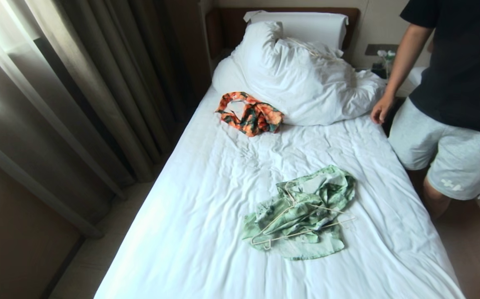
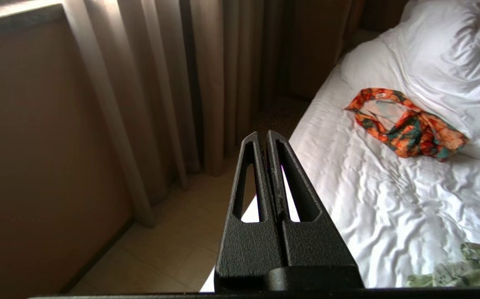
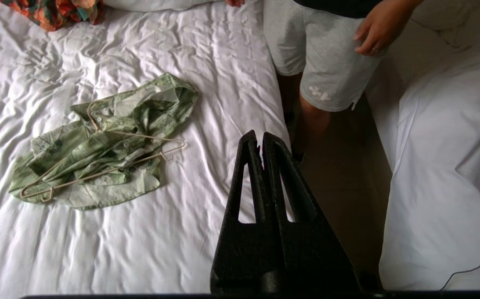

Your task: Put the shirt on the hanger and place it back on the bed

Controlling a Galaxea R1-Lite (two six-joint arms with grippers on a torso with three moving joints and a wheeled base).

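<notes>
Occupying most of the head view, the bed (image 1: 206, 232) carries a heaped duvet (image 1: 306, 83) at 12 o'clock; a person (image 1: 456, 104) stands at 2 o'clock. The shirt (image 1: 306, 207) lies crumpled at 5 o'clock, the hanger (image 1: 283, 216) on top of it; an orange garment (image 1: 250, 113) at 11 o'clock. Left gripper (image 2: 267, 135) and right gripper (image 3: 258, 135), both clenched and empty, hang over opposite bed edges.

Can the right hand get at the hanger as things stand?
Probably yes. The hanger lies on top of the crumpled shirt, nothing covering it, with bare sheet between it and the shut right hand. The person stands off the bed's side, clear of that path.
</notes>
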